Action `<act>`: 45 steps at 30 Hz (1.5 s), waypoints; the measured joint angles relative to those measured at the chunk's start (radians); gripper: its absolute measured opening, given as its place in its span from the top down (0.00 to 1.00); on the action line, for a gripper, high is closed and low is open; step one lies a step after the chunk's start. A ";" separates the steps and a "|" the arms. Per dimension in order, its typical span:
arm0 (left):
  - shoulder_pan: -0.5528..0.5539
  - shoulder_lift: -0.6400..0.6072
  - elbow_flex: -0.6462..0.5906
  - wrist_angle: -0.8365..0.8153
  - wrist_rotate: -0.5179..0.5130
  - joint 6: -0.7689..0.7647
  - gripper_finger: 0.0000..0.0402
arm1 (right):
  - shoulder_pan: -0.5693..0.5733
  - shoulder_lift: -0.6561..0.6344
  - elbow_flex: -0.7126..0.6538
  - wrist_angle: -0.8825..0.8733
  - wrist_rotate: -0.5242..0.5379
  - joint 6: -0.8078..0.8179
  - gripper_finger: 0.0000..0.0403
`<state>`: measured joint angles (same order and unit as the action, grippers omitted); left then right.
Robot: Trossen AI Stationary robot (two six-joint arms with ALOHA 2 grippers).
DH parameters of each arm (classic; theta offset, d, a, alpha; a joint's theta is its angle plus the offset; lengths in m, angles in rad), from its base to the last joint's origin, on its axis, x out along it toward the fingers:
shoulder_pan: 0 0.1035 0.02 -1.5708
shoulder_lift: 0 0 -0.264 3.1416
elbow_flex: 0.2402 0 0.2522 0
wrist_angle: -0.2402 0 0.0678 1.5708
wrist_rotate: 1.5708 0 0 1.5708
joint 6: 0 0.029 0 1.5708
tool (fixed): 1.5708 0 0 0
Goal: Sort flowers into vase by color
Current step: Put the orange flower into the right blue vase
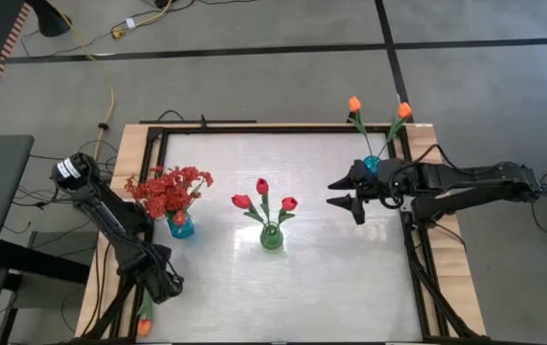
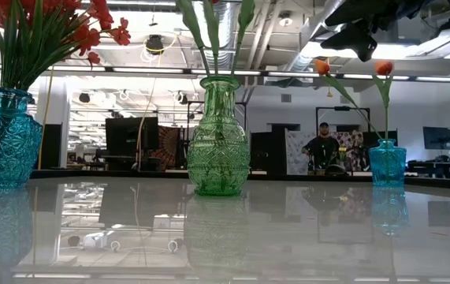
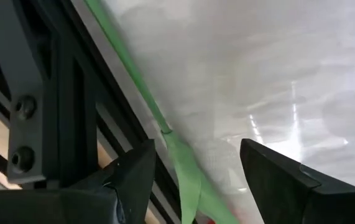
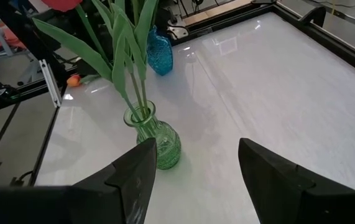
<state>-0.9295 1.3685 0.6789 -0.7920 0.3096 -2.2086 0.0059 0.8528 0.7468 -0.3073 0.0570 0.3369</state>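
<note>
A loose orange tulip [image 1: 145,327] lies at the table's near left edge beside the frame rail; its green stem [image 3: 165,127] runs along the tabletop. My left gripper [image 1: 163,285] points down over it, open, with one finger on either side of the stem [image 3: 196,149], apart from it. Red sprays [image 1: 170,189] stand in a blue vase [image 1: 180,227] at the left. Three red tulips [image 1: 262,198] stand in the green vase [image 1: 271,237] at the centre. Two orange tulips [image 1: 378,108] stand in a blue vase [image 1: 372,165] at the far right. My right gripper [image 1: 350,192] hovers open, well above the table's right side.
A black frame rail [image 3: 59,93] borders the table close beside my left gripper. Bare white tabletop [image 1: 340,268] lies between the vases and the near edge. In the low view a person [image 2: 321,146] stands in the room beyond the table.
</note>
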 joint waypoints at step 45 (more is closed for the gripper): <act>0.008 0.134 0.049 0.011 -0.017 -0.016 1.00 | 0.008 0.000 0.000 -0.029 -0.014 -0.025 0.37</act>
<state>-0.9212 1.5026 0.7277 -0.7806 0.2926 -2.2243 0.0139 0.8532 0.7467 -0.3363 0.0433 0.3118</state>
